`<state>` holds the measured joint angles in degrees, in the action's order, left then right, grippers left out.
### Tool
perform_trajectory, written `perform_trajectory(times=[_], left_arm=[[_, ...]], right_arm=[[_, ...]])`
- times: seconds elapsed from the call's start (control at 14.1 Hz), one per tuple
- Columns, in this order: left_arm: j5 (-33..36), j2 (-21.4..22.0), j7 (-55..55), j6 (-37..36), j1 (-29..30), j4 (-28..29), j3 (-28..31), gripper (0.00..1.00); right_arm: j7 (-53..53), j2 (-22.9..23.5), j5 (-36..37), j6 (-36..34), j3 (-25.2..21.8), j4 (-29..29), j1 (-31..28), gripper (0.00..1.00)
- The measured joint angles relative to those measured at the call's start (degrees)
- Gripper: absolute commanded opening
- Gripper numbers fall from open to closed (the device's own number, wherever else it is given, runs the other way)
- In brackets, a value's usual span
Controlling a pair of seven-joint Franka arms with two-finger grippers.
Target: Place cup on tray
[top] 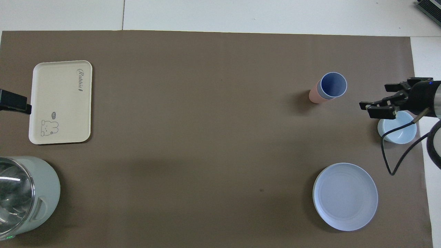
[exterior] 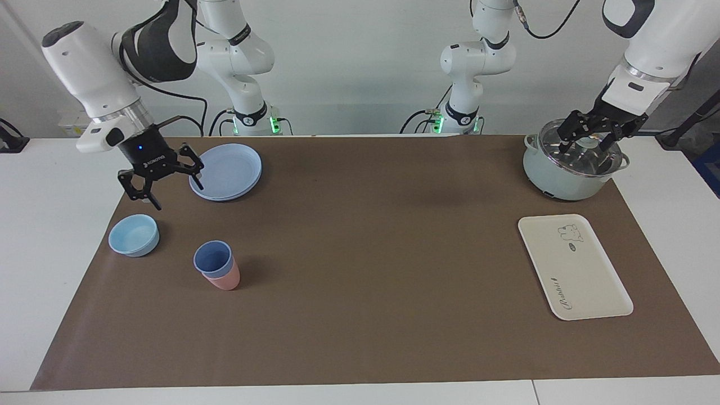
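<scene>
The periwinkle-blue cup (exterior: 212, 259) (top: 332, 85) stands upright, nested inside a salmon-pink cup (exterior: 226, 280) (top: 313, 96), at the right arm's end of the brown mat. The cream-white tray (exterior: 574, 267) (top: 62, 103) lies flat at the left arm's end and holds nothing. My right gripper (exterior: 178, 197) (top: 373, 96) is open and empty, up in the air over the mat beside the light-blue bowl, apart from the cup. My left gripper (exterior: 588, 140) is open and empty high up beside the tray's outer edge; only a black part of it (top: 13, 105) shows in the overhead view.
A light-blue bowl (exterior: 133, 235) (top: 396, 132) sits beside the cups toward the mat's edge. A round blue plate (exterior: 225, 171) (top: 345, 196) lies nearer to the robots. A pale-green pot with a glass lid (exterior: 568, 180) (top: 24, 193) stands near the tray, nearer to the robots.
</scene>
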<state>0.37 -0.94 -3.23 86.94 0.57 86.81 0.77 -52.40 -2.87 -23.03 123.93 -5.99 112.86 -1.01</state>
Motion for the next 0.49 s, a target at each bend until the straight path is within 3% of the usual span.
perform_trajectory(times=[0.28, 0.49], left_arm=[[0.0, 0.0, 0.0, 0.0, 0.0, 0.0, 0.0, 1.0], [0.0, 0.0, 0.0, 0.0, 0.0, 0.0, 0.0, 1.0]], right_arm=[[-25.96, 4.93, -16.77, 1.19, -0.23, 2.56, -5.92, 1.0], [-39.43, 10.25, -28.38, 1.53, -0.33, 2.98, -8.14, 1.0]])
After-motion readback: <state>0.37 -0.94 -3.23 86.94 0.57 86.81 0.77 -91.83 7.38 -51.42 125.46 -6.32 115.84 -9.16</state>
